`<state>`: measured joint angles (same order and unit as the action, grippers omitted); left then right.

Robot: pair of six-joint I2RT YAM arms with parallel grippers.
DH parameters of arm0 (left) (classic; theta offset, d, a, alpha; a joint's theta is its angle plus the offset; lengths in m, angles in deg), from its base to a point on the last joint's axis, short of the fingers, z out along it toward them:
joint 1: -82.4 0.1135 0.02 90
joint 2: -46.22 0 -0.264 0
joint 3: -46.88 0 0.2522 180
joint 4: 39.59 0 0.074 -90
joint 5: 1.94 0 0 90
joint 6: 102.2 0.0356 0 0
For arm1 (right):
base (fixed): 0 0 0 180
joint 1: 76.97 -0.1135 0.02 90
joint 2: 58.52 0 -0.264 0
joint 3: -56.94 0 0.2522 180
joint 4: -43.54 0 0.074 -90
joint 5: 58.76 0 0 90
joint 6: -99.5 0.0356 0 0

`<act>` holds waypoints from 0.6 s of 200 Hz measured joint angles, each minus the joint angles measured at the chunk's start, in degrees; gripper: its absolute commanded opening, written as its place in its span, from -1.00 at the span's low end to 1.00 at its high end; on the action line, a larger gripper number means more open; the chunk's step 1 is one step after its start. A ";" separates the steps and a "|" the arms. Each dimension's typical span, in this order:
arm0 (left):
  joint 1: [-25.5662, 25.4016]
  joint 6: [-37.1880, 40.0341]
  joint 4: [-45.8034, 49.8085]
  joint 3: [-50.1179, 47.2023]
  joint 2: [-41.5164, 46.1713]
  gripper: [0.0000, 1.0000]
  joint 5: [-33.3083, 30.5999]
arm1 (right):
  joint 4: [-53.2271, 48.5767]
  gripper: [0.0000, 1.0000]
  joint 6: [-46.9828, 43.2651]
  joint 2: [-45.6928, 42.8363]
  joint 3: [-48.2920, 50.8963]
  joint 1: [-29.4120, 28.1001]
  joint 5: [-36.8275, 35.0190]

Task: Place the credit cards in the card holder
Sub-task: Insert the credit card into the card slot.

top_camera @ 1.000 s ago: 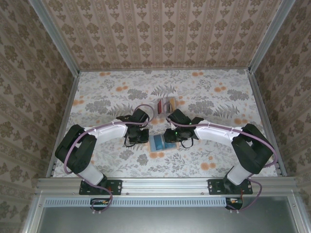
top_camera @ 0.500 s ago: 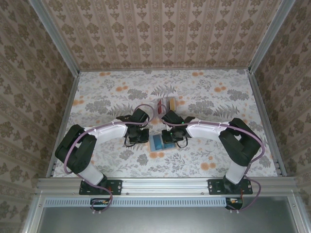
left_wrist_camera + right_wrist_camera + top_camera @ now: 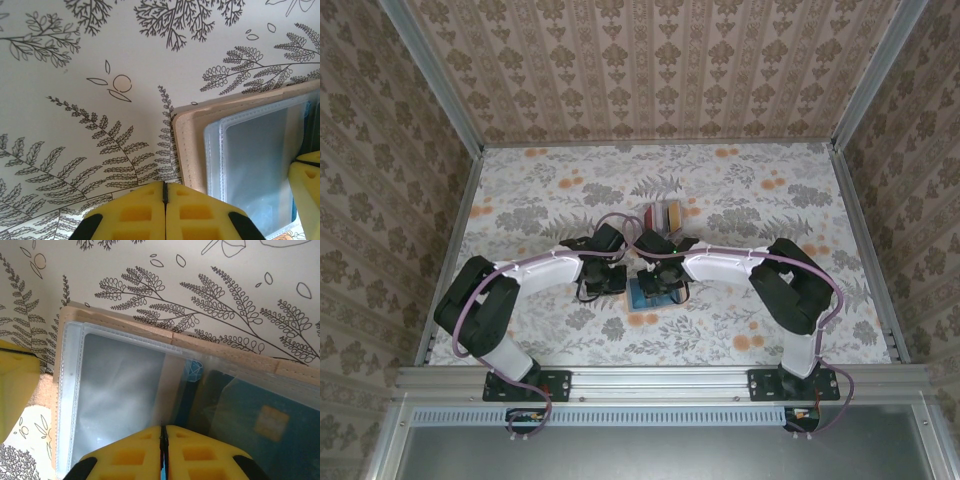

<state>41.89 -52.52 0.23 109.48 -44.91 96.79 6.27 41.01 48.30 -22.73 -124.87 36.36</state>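
Card holder (image 3: 120, 390) open mid-table, blue card (image 3: 235, 405) tucked inside. Left gripper (image 3: 165, 197) and right gripper (image 3: 162, 437) both clenched, nothing visibly held. Suggest left pins tan edge (image 3: 187, 150) flat, right pushes card fully home.

Both arms reach inward to the middle of the counter (image 3: 770, 195). The left end effector (image 3: 609, 280), pads pressed together, sits just beside the open card holder (image 3: 642, 297). The right end effector (image 3: 660, 285), pads also together, hangs over the holder, leaving only a narrow gap between the two. A small rack of upright cards (image 3: 662, 214) stands just behind them. The far half of the counter and both side strips offer open passage. Patterned walls (image 3: 380, 150) enclose three sides.
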 measured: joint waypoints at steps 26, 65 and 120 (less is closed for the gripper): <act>-0.02 0.00 0.11 0.00 0.02 -0.90 -0.11 | -0.81 -0.72 -0.26 -0.31 -0.02 0.00 -0.92; -0.02 0.02 0.15 -0.59 3.98 -0.88 -1.79 | -1.29 -0.71 -0.28 -4.61 2.99 0.66 -2.89; -0.02 0.48 0.55 -0.59 4.70 -0.34 -2.86 | -2.43 -0.70 -0.22 -10.05 7.61 2.67 -4.11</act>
<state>41.87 -52.03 0.78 108.89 -40.21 93.93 3.84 40.79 38.25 -15.12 -122.20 32.25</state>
